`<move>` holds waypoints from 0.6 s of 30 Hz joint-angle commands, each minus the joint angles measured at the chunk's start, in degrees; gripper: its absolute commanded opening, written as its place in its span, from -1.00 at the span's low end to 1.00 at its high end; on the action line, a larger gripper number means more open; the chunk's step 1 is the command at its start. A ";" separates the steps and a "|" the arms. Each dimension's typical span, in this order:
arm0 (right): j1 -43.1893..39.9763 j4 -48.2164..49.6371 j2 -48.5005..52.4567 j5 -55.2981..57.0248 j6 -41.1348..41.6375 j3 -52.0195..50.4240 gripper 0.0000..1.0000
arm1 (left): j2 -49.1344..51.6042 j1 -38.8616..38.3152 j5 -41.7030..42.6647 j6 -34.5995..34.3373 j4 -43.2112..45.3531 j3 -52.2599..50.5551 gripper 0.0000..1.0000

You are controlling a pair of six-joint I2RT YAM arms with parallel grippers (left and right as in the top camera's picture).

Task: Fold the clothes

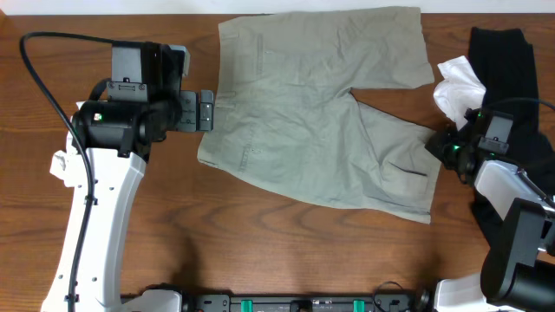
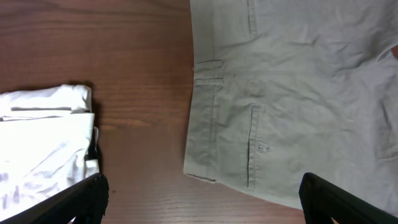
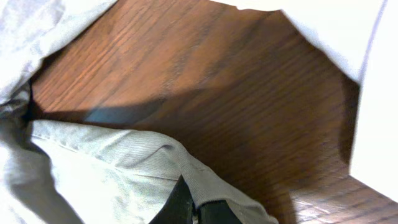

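Shorts (image 1: 321,113), khaki-grey, lie spread flat on the table (image 1: 260,251), both legs out, no fold made. Right gripper (image 1: 438,146) is at the nearer leg's hem, and the wrist view shows its jaws pinched on the cloth edge. Left gripper (image 1: 206,111) is by the waistband, jaws wide, holding nothing. White garment (image 1: 458,87) lies crumpled against black garment (image 1: 507,65) at the right. Folded white cloth (image 2: 43,137) lies by the left arm, possibly one item done. Judgement: early stage, leg of the shorts being straightened, two garments left.

Dark reddish-brown wood-grain table (image 1: 286,251), grain running side to side in the overhead view, matte finish, even light from above, soft diffuse shadows, pale strip (image 1: 494,3) beyond the far edge.
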 commanded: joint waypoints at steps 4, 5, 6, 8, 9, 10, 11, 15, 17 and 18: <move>-2.03 -2.12 -1.40 -2.32 -3.34 3.21 0.10 | 0.24 -0.02 1.16 1.18 -1.03 -0.76 0.96; -2.16 -3.45 -2.23 -2.21 -3.43 3.98 0.20 | 0.26 -0.02 1.16 1.18 -1.25 -0.76 0.96; -2.40 -4.50 -3.15 -2.23 -3.41 4.63 0.25 | 0.33 -0.02 1.16 1.18 -1.46 -0.76 0.96; -3.08 -6.80 -5.79 -2.25 -3.45 6.01 0.28 | 0.48 -0.02 1.18 1.18 -2.27 -0.83 0.96; -3.39 -8.09 -7.26 -2.29 -3.50 6.69 0.28 | 0.68 -0.02 1.18 1.16 -2.64 -0.90 0.96; -3.56 -9.64 -8.81 -2.29 -3.48 7.41 0.25 | 0.92 -0.02 1.18 1.16 -2.95 -1.01 0.96; -3.56 -11.10 -10.03 -2.29 -3.74 8.04 0.24 | 1.22 -0.02 1.18 1.14 -3.17 -1.20 0.96; -3.06 -21.27 -15.50 -2.51 -7.85 10.36 0.22 | 2.80 -0.02 2.64 0.94 -3.15 -3.65 0.96; -3.02 -24.59 -17.49 -2.49 -9.81 10.38 0.25 | 4.26 -0.02 3.87 0.94 -3.13 -5.14 0.96; -3.02 -25.77 -18.18 -2.51 -10.01 10.38 0.26 | 5.05 -0.02 3.98 0.94 -3.10 -5.77 0.96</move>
